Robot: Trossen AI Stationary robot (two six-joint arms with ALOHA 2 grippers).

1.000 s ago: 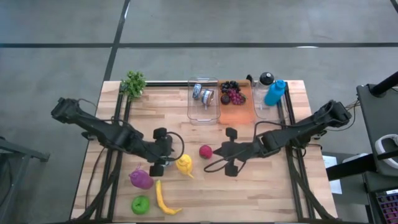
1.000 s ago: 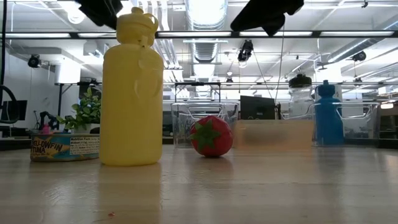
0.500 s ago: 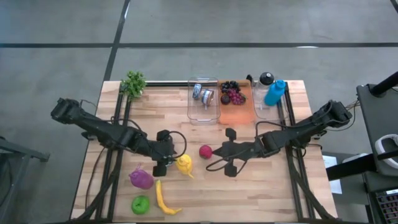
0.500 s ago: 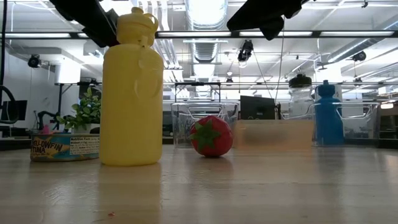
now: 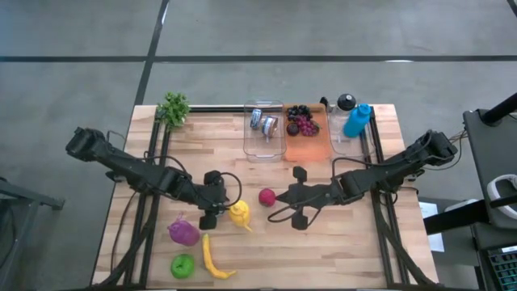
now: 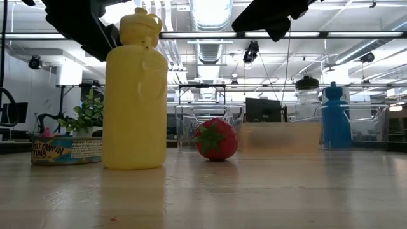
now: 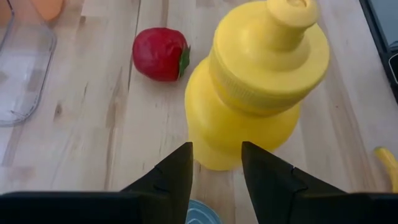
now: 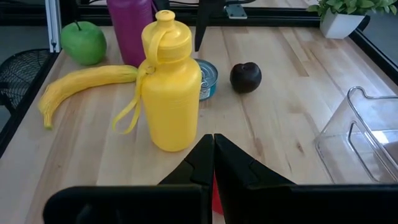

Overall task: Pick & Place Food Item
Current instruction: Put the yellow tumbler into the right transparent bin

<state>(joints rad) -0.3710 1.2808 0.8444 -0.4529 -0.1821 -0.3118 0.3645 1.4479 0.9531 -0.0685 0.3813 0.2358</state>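
The yellow bottle (image 5: pixel 239 213) stands upright on the wooden counter (image 5: pixel 347 242), just ahead of the left gripper (image 5: pixel 212 198); in the left wrist view its body (image 7: pixel 249 106) sits beyond the two dark fingertips (image 7: pixel 180 163), centred on the gap between them but not inside it; the jaws stand partly apart with nothing between them. A small tin can (image 8: pixel 205 78) lies on the counter below this gripper, close behind the bottle. The red strawberry (image 5: pixel 266 196) rests on the counter between the two grippers, near the bottle but apart from it. The right gripper (image 5: pixel 284 196) hovers just beside the strawberry on its far side; its jaws are pressed together and empty, as the right wrist view shows (image 8: pixel 213 158). Near the bottle lie a purple bottle (image 5: pixel 183 233), a yellow banana (image 5: pixel 212 259) and a green apple (image 5: pixel 182 265); a dark plum (image 8: pixel 245 77) sits past the can.
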